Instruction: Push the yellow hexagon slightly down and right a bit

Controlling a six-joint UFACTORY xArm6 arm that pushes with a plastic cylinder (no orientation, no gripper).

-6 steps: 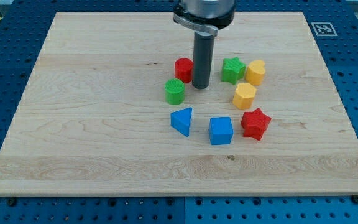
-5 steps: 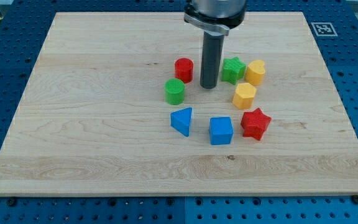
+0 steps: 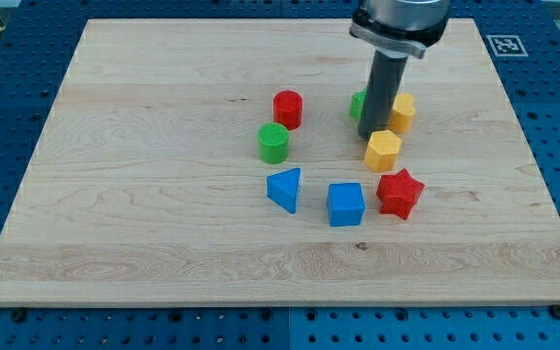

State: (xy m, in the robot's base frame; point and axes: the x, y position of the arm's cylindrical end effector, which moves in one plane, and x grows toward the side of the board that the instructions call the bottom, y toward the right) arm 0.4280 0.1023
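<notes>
The yellow hexagon (image 3: 383,150) lies right of the board's centre. My tip (image 3: 368,136) stands just above it and slightly to its left, close to its top edge; I cannot tell if they touch. The rod hides most of the green star (image 3: 357,104). A second yellow block, heart-like in shape (image 3: 402,113), sits just right of the rod. The red star (image 3: 400,192) lies directly below the hexagon.
A red cylinder (image 3: 287,109) and a green cylinder (image 3: 273,143) lie to the left. A blue triangle (image 3: 285,188) and a blue cube (image 3: 345,204) lie lower down. The wooden board (image 3: 144,214) sits on a blue perforated table.
My tip has moved to the view's right, from beside the red cylinder to in front of the green star, just above the yellow hexagon. The blocks have not visibly moved.
</notes>
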